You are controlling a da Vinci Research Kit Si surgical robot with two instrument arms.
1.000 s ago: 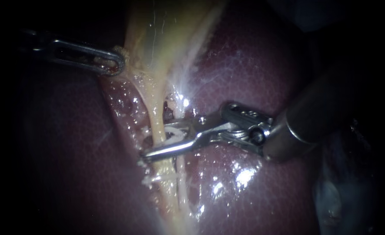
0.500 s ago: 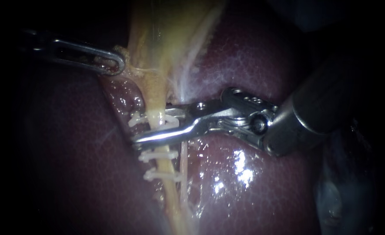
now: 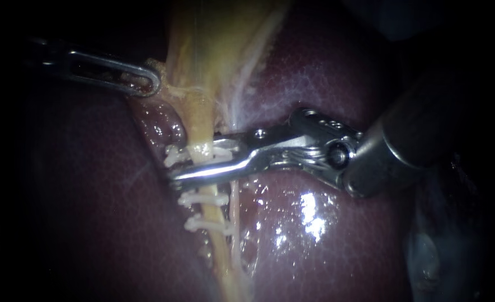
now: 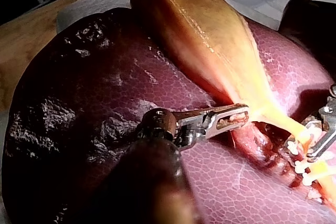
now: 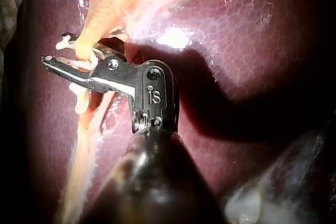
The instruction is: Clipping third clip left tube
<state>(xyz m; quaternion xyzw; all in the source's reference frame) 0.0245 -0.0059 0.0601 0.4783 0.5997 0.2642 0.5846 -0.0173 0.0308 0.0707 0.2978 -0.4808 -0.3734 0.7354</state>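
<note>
Near the middle, your right instrument (image 3: 175, 166) has its jaws still open on the new clip (image 3: 173, 155) around the left tube (image 3: 201, 126), just toward 12 o'clock from two lower clips (image 3: 199, 198). If you tug sideways, the tube may tear. Up at 10 o'clock, your left instrument (image 3: 144, 81) has its jaws pinched on the gallbladder (image 3: 219, 45); too much pull could rip it.

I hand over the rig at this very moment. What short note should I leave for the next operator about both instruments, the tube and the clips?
Left instrument: jaws shut on the edge of the gallbladder, which looks stretched.
Right instrument: jaws on both sides of the left tube, still open on the third clip; a gap shows between them.
Done: two clips sit across the tube just below the jaws.
Left: probably squeeze fully, check that the clip has locked, open the jaws, draw back.
</note>
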